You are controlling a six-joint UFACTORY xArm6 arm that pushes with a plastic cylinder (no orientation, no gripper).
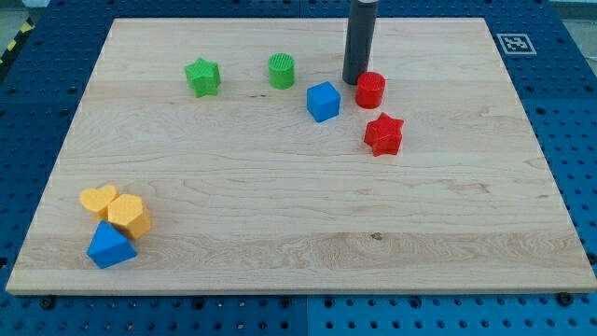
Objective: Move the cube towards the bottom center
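While my tip (354,81) rests on the wooden worktop (280,196) near the view's top, it stands just beside the red cylinder (370,90), on that block's left, and up and to the right of the blue cube (323,101). No pincer shows on this rod, so its state cannot be told. That cube sits in the upper middle of the board, apart from my tip. Below the red cylinder lies a red star (382,133). To the cube's left stand a green cylinder (282,71) and a green star (202,77). At the bottom left corner cluster a yellow heart (97,199), a yellow hexagonal block (129,216) and a blue triangular block (110,246), touching one another.
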